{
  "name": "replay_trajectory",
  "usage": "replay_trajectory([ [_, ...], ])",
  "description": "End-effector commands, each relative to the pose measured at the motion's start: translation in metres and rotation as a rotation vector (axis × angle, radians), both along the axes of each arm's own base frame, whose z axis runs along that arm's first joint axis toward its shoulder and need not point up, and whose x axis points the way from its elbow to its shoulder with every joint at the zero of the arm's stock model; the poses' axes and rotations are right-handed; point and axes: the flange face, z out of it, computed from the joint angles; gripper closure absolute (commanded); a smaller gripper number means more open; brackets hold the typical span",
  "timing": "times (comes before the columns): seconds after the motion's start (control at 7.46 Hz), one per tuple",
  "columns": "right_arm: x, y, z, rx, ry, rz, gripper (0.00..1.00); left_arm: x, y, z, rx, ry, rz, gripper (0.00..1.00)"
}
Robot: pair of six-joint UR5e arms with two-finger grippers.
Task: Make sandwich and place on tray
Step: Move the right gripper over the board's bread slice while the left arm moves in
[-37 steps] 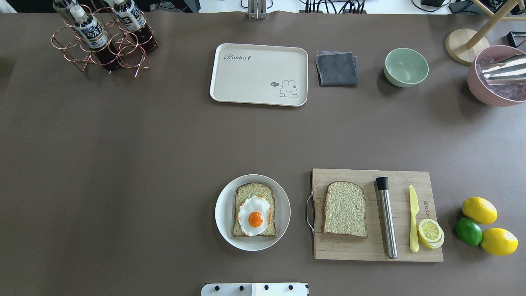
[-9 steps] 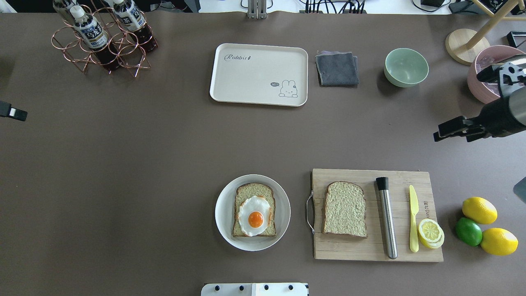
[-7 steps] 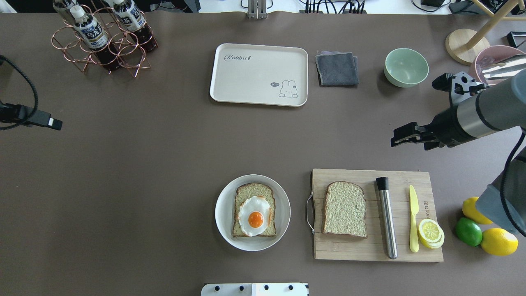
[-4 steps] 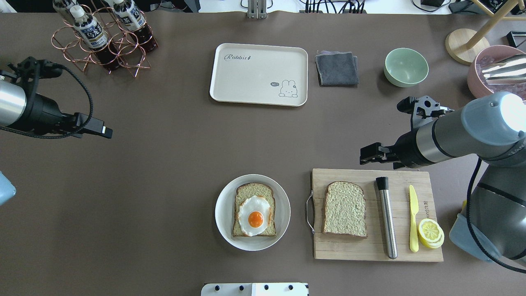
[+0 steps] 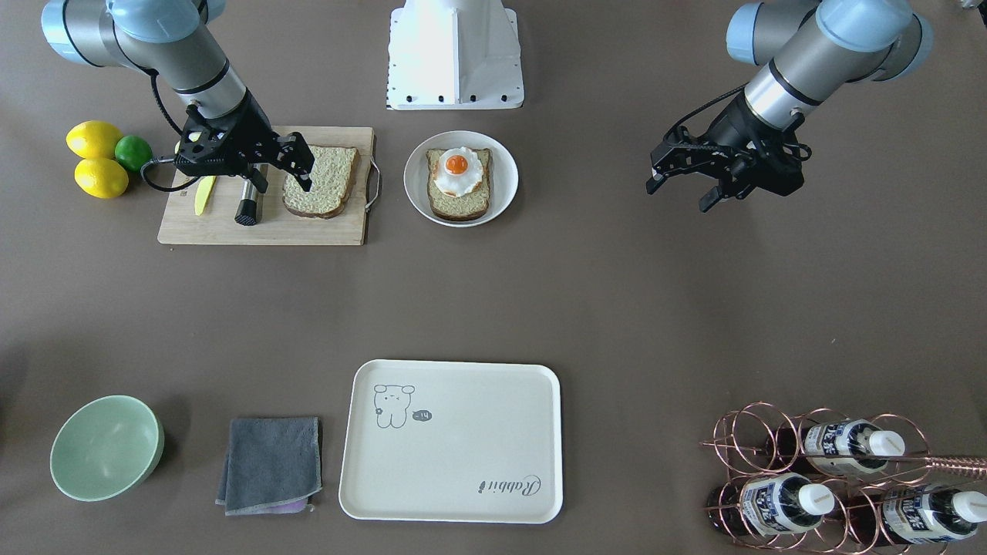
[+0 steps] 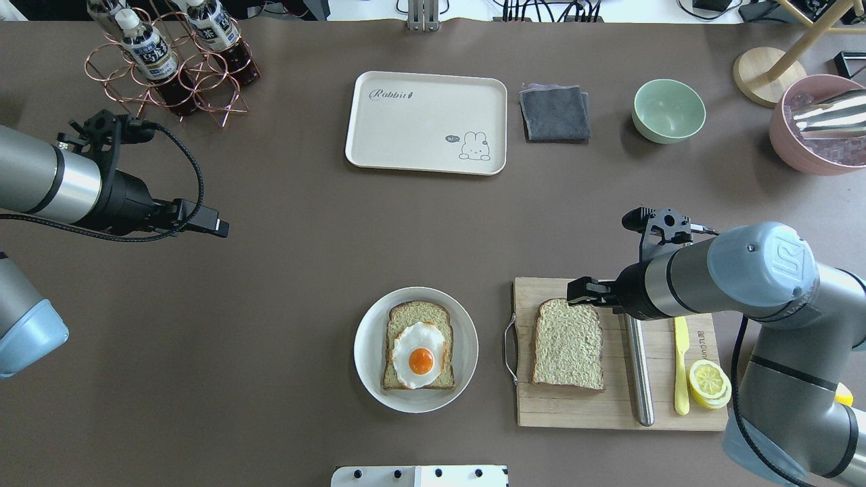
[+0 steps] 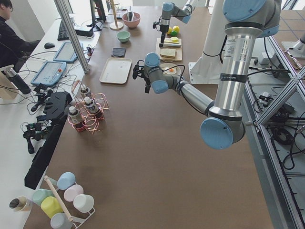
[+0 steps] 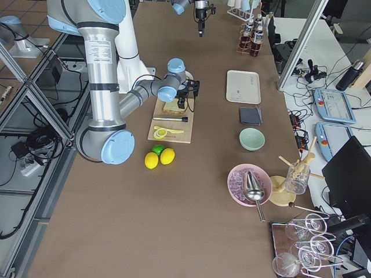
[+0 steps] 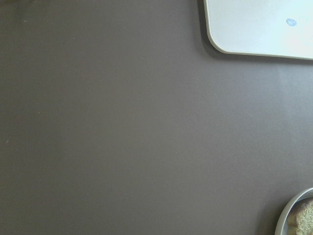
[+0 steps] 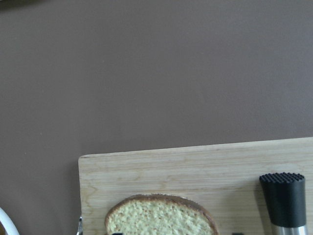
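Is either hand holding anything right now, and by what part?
Nothing. The right hand hangs open above the bread slice; the left hand is open and empty.

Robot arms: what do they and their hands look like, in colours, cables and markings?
The left arm and right arm are silver-grey tubes with pale blue joint caps; the right arm's cap shows a UR logo. The left hand and right hand are black, two-fingered. Black cables loop by both wrists.
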Motion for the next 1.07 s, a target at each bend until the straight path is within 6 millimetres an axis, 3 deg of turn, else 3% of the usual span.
replay_trajectory([
  [0.0, -0.016, 0.017, 0.022, 0.021, -0.023, 0.009, 0.21, 0.002, 0.000, -0.001, 0.001, -0.001, -0.001, 0.02],
  [0.27, -0.018, 0.031, 0.034, 0.032, -0.044, 0.009, 0.21, 0.003, -0.001, 0.001, 0.008, -0.010, -0.019, 0.02],
  [0.94, -0.019, 0.040, 0.051, 0.037, -0.026, 0.013, 0.24, 0.007, 0.001, 0.001, 0.012, -0.014, -0.016, 0.02],
])
